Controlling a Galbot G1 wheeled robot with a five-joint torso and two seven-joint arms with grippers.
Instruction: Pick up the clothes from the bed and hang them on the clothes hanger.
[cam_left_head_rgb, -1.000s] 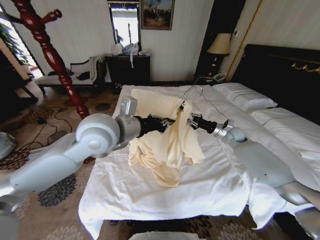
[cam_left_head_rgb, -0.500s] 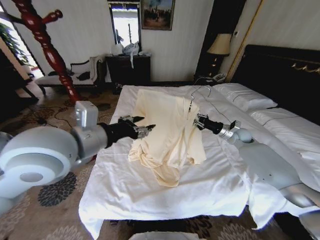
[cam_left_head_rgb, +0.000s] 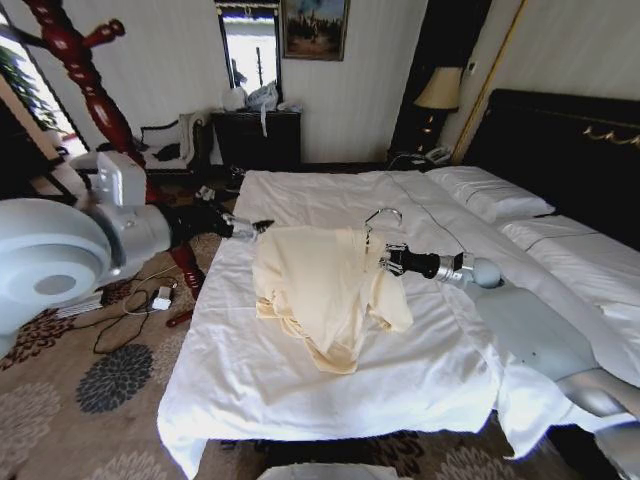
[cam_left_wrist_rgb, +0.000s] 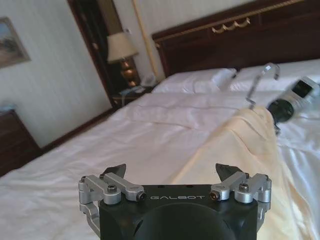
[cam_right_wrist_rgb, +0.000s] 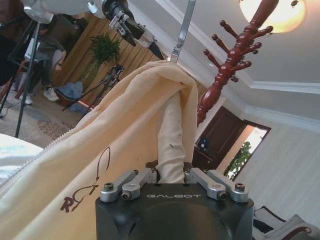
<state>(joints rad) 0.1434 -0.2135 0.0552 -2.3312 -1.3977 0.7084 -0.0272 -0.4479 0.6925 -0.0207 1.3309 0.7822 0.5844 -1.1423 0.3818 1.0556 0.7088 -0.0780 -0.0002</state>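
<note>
— What stands farthest left?
— The tall glossy dark-red turned-wood coat stand (cam_left_head_rgb: 92, 92), on the patterned carpet (cam_left_head_rgb: 110, 380) beyond the bed's left edge, with knob-ended pegs at its top.

— And the left gripper (cam_left_head_rgb: 250, 227)?
— It hangs in the air just off the bed's left edge, near the garment but apart from it. In the left wrist view its fingers (cam_left_wrist_rgb: 114, 171) are spread wide with nothing between them.

— Where is the garment?
— The pale cream-yellow silky garment (cam_left_head_rgb: 320, 290) lies bunched across the middle of the wide white-duveted bed (cam_left_head_rgb: 300, 385), its upper part raised, with a thin metal wire hook (cam_left_head_rgb: 380, 216) sticking up from its top.

— The right gripper (cam_left_head_rgb: 390, 262)?
— It reaches in from the bed's right side, closed tight on a fold of the garment near the neck; the right wrist view shows cloth pinched between its fingers (cam_right_wrist_rgb: 134, 179).
</note>
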